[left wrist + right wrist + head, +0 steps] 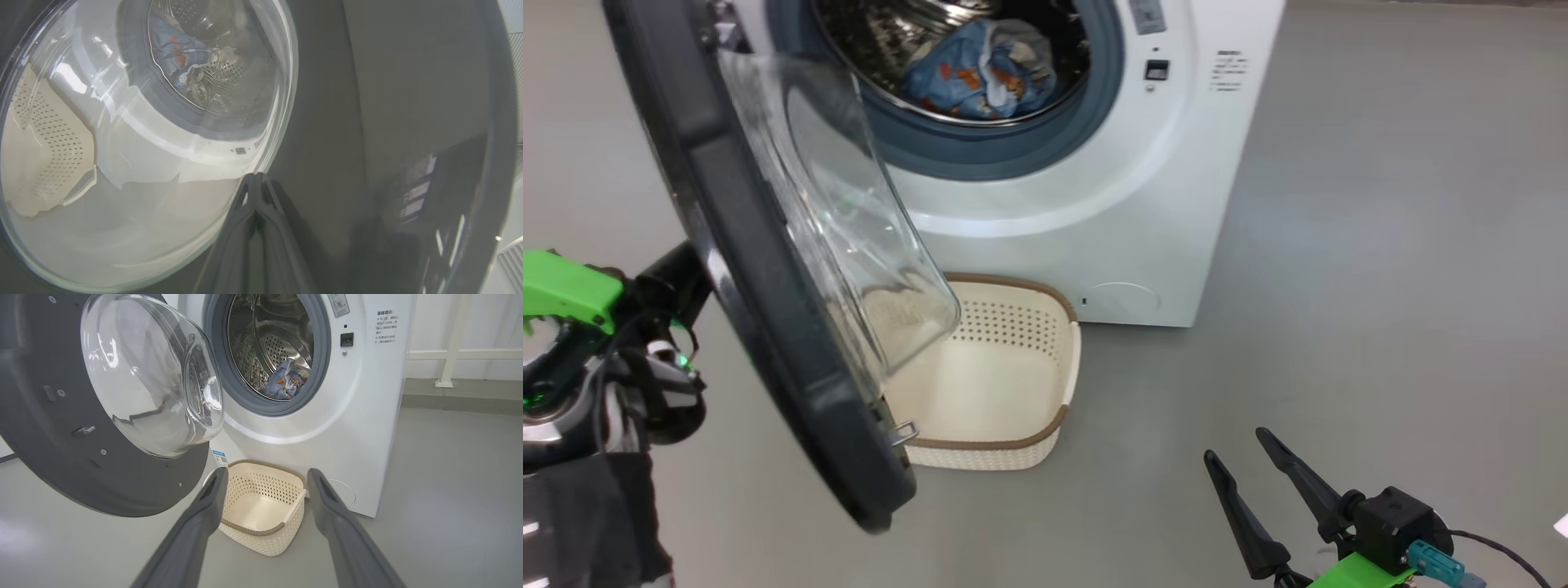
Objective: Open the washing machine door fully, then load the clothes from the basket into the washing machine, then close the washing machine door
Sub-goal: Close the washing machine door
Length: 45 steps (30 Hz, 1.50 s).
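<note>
The washing machine (1094, 212) stands with its door (752, 286) swung out to the left, partway open. Blue printed clothes (980, 73) lie inside the steel drum; the right wrist view shows the clothes (286, 381) there too. In front of the machine, the cream basket (1005, 445) sits on the floor with nothing in it. My left gripper (255, 176) is shut, its tips against the door's dark outer rim beside the glass window (143, 143). In the head view that arm (605, 343) is at the left edge, beside the door. My right gripper (1241, 457) is open and holds nothing, well back from the basket (261, 543).
Grey floor (1380, 286) stretches to the right of the machine and around the basket. A white wall and a rail (461, 355) stand behind the machine on the right. The door's lower edge hangs over the basket's left side.
</note>
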Tool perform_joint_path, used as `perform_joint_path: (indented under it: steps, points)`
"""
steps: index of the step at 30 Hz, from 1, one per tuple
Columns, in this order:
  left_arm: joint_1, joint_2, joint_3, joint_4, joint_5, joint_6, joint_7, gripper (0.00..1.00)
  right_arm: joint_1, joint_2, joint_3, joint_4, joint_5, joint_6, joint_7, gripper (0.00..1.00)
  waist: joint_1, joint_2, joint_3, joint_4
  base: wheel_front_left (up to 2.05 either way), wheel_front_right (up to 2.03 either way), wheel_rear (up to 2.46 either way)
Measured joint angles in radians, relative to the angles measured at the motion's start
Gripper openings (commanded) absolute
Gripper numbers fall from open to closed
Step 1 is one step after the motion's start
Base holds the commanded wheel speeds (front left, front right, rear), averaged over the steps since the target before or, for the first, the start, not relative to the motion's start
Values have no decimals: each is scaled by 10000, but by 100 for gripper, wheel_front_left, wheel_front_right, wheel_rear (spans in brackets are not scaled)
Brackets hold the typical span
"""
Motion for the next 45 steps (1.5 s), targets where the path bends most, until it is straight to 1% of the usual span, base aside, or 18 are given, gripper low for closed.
perform_joint_path:
  steps: [3,7,10,14,17,24,36,39,45]
  points:
    - [-101,-17,-265,393,-257,-293,-621,0,0,36,46,21,0,0,0,100,0,0,-69,-313,0,0,0]
    - [-243,-15,-771,980,-585,-823,-1475,0,-3,67,148,67,0,0,0,100,0,0,-146,-703,0,0,0]
    - [-435,-23,-1168,1490,-616,-1206,-1942,0,-22,127,203,82,0,0,0,100,0,0,-184,-955,0,0,0]
    - [-776,-33,-1536,2155,-617,-1609,-2428,0,-138,150,236,100,0,0,0,100,0,0,-195,-1243,0,0,0]
    - [-1029,-42,-1651,2658,-612,-1923,-2748,0,-261,150,251,100,2,0,0,100,0,0,-183,-1434,0,0,0]
    - [-1441,-13,-1628,3710,-495,-2495,-3323,0,-274,148,316,121,2,0,0,100,0,0,-178,-1847,0,0,0]
    - [-1794,19,-1609,4876,-418,-3001,-3858,0,-280,146,441,207,8,0,0,100,0,0,-393,-2229,0,0,0]
    - [-1802,10,-1632,5137,-418,-3091,-3975,0,-280,140,464,215,8,0,0,100,-1,0,-477,-2284,0,0,0]
    - [-1915,-2,-1659,5496,-420,-3135,-4157,0,-277,140,483,222,10,0,0,100,-1,0,-595,-2322,0,0,0]
